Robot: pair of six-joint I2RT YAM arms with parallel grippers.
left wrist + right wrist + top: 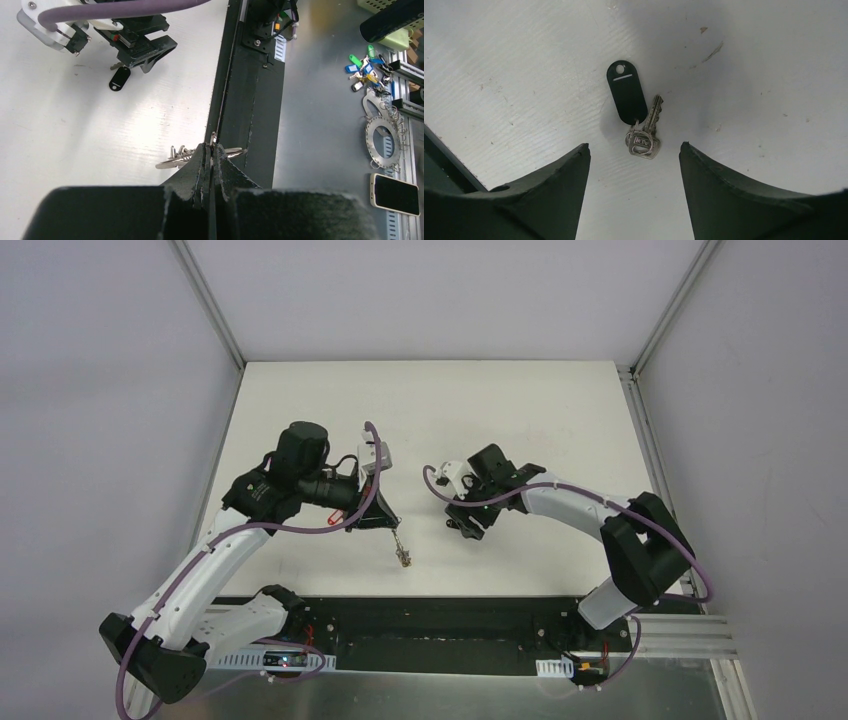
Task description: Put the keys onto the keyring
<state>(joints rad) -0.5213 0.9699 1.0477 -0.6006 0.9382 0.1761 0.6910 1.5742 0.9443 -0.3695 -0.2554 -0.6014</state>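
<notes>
Silver-laden, clamped shut on the keyring (185, 155) with the left gripper (211, 150) at bottom centre.
Held the right gripper (634, 146) spread over the black-tagged key (644, 135), mid-frame; threaded nothing yet.

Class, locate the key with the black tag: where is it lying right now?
In the right wrist view, the key with the black tag lies flat on the white table, just ahead of the gap between the open fingers of the right gripper.

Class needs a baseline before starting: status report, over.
Left gripper shut on keyring. Right gripper open over black-tag key. Nothing in the way.
</notes>
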